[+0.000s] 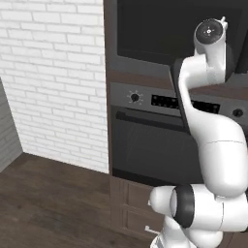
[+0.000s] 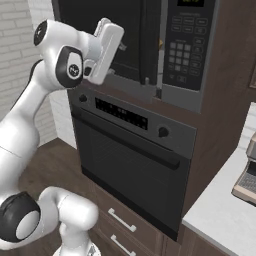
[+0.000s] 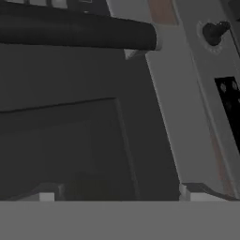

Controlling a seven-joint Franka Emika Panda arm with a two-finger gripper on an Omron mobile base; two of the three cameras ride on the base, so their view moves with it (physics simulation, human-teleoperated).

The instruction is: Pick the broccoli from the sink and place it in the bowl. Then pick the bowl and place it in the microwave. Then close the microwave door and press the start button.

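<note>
The microwave [image 2: 150, 45] sits in the tall cabinet above the oven. Its door [image 2: 125, 30], a slab with a black glass window [image 1: 164, 29], stands almost flat against the box. The door's black edge lies beside the keypad panel [image 2: 186, 50], with a thin sliver of gap between them. My gripper [image 2: 121, 46] is raised against the lower left of the door. In the hand view the gripper [image 3: 117, 196] faces the microwave door. Its fingertips [image 3: 47, 195] stand wide apart with nothing between them, so it is open. The broccoli, bowl and sink are out of view.
Below the microwave is the knobbed oven [image 2: 130, 165], with its bar handle [image 3: 75, 30] and a knob [image 3: 214, 32]. Drawers [image 2: 120, 220] sit under it. A white counter [image 2: 220, 215] with a coffee machine [image 2: 247, 180] lies to the right, and a brick wall [image 1: 53, 72] and wood floor to the left.
</note>
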